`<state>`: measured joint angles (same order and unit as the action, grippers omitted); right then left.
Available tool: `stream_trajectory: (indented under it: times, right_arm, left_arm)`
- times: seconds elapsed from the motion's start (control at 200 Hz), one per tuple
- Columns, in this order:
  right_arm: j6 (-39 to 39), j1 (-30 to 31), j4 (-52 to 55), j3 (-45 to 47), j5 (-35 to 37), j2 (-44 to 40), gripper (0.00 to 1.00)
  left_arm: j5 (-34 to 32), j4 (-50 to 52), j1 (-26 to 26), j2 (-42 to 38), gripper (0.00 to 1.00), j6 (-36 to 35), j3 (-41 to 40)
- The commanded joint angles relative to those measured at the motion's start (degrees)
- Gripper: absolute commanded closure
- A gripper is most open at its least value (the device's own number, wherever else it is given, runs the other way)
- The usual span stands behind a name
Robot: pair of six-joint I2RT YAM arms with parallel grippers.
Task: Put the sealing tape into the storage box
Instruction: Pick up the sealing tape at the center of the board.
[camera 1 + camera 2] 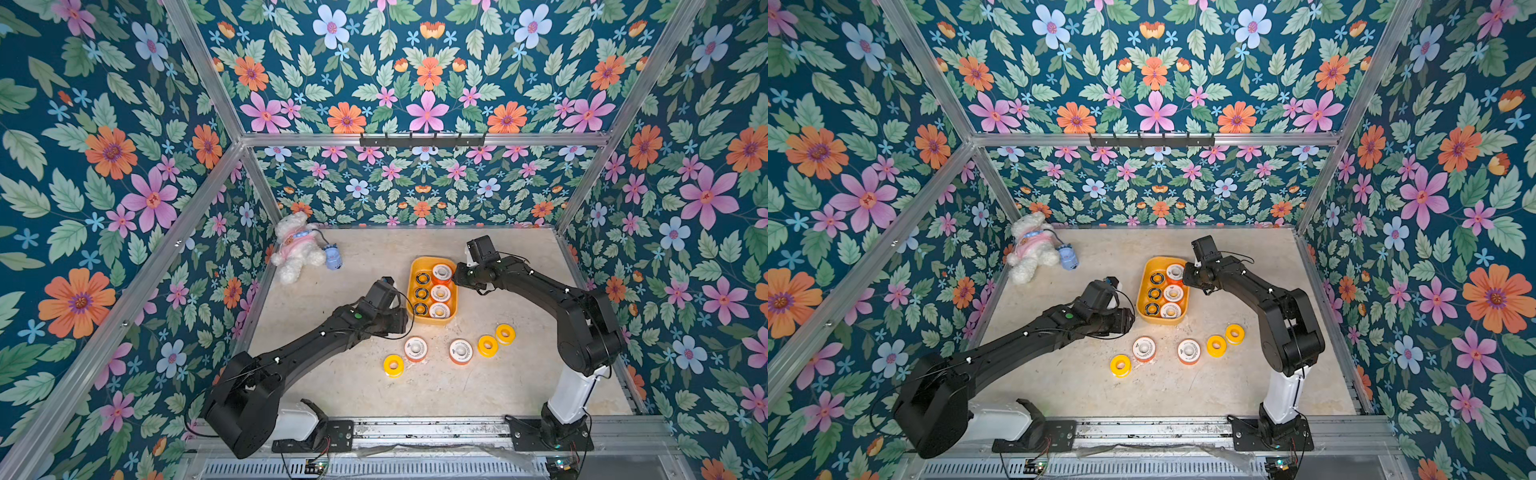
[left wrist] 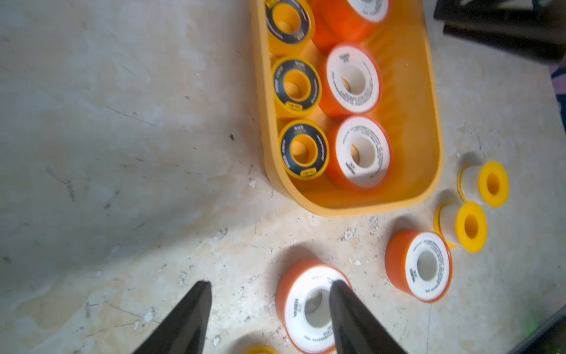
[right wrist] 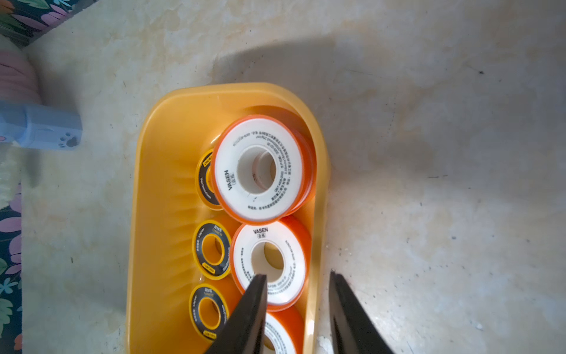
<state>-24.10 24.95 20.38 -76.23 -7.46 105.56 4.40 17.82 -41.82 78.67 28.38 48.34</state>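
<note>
The yellow storage box (image 1: 432, 261) (image 1: 1160, 261) stands mid-table. It holds three black-and-yellow sealing tape spools (image 3: 211, 249) beside four white-faced orange ones (image 3: 271, 263), the farthest two stacked. The farthest orange spool (image 3: 260, 168) sits higher and overlaps its black neighbour. On the table in front of the box lie two white-orange spools (image 1: 415, 348) (image 1: 460, 351) and three yellow ones (image 1: 393, 365) (image 1: 488, 345) (image 1: 505, 334). My right gripper (image 3: 298, 274) is open and empty above the box's right rim (image 3: 318, 214). My left gripper (image 2: 270, 282) is open and empty over the table, one finger in front of a white-orange spool (image 2: 301, 302).
A white plush toy (image 1: 297, 249) with a small blue object (image 1: 332, 257) lies at the back left corner. Flowered walls and aluminium frame posts close in the table on three sides. Bare table lies left of the box (image 2: 122, 138) and to its right (image 3: 444, 184).
</note>
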Motion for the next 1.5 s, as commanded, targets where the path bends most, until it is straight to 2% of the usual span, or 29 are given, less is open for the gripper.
stream_trajectory:
  times: [0.0, 0.195, 0.33, 0.445, 0.54, 0.745, 1.09, 1.42, 1.495]
  right_arm:
    - [-0.11, 0.01, -0.70, -0.06, 1.45, 0.81, 0.66]
    - [0.23, 0.01, -0.44, -0.65, 1.58, 2.57, 0.74]
    - [0.62, 0.01, 0.00, -2.10, 1.92, 3.99, 0.81]
    - [0.88, 0.01, 0.99, -4.51, 2.45, 5.75, 0.83]
    - [1.16, -0.06, 1.61, -6.08, 2.47, 7.05, 0.83]
    - [1.47, 0.01, 2.60, -8.10, 2.98, 8.49, 0.83]
    - [1.85, 0.00, 3.69, -10.42, 3.07, 9.91, 0.83]
    - [1.86, 0.01, 3.99, -10.85, 2.85, 9.78, 0.83]
    - [1.83, 0.01, 3.94, -10.74, 2.64, 9.78, 0.82]
  left_arm:
    - [-0.60, 1.07, -1.68, 1.79, 0.34, 0.08, 0.07]
    - [-0.08, 1.25, -3.14, 3.88, 0.35, -0.33, -0.22]
    - [1.83, 1.33, -3.70, 4.72, 0.40, -1.25, -0.76]
    - [3.37, 1.09, -4.12, 5.87, 0.44, -2.09, -0.88]
    - [3.76, 1.09, -4.24, 6.94, 0.45, -2.45, -0.79]
    - [5.10, 1.65, -4.61, 7.99, 0.53, -3.46, -0.60]
    - [7.41, 2.96, -5.31, 8.12, 0.51, -5.42, -0.79]
    - [4.79, 3.78, -5.73, 11.82, 0.52, -6.17, 0.68]
    - [3.31, 3.69, -5.81, 12.50, 0.57, -5.76, 1.07]
